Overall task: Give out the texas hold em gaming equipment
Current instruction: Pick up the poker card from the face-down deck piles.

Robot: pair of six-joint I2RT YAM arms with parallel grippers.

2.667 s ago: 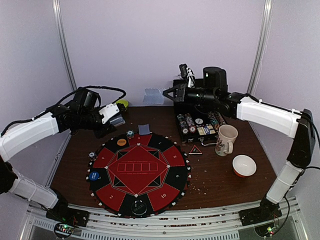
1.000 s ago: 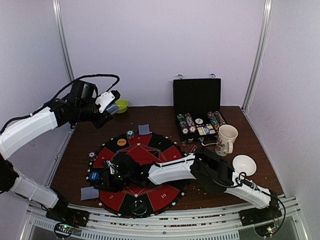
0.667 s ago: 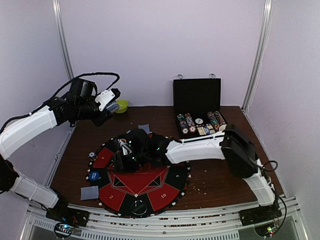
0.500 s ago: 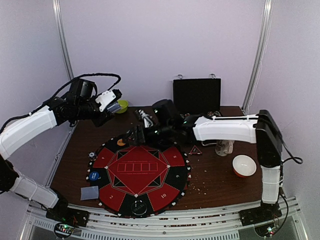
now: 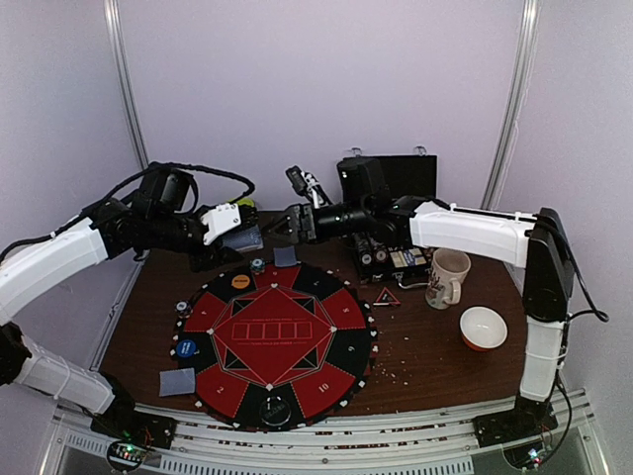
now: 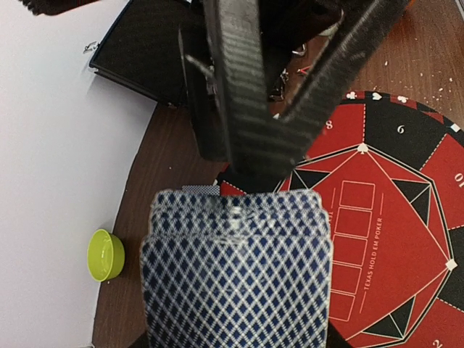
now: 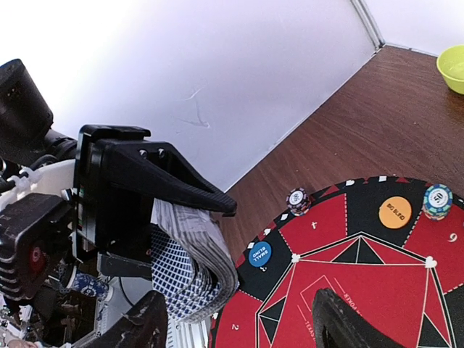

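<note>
My left gripper (image 5: pixel 237 237) is shut on a deck of blue-backed playing cards (image 6: pixel 235 268), held above the table's back left. My right gripper (image 5: pixel 282 226) is open just to the right of the deck, with its fingers (image 6: pixel 239 94) spread in front of the cards and nothing between them. One card (image 5: pixel 286 256) lies at the far edge of the round red-black mat (image 5: pixel 272 336), another card (image 5: pixel 178 381) at its front left. An orange disc (image 5: pixel 240 281), a blue disc (image 5: pixel 186 347) and striped chips (image 5: pixel 257 265) sit on the mat's rim. A small triangle (image 5: pixel 386 296) lies to its right.
An open black case (image 5: pixel 391 213) with rows of chips stands at the back. A white mug (image 5: pixel 448 277) and an orange bowl (image 5: pixel 483 328) are on the right. A green bowl (image 7: pixel 453 69) sits at the back left, by the wall.
My right arm swung from the mat's front left, by the card lying there, up to the deck at the back, and its jaws opened. The left gripper shifted slightly right with the deck.
</note>
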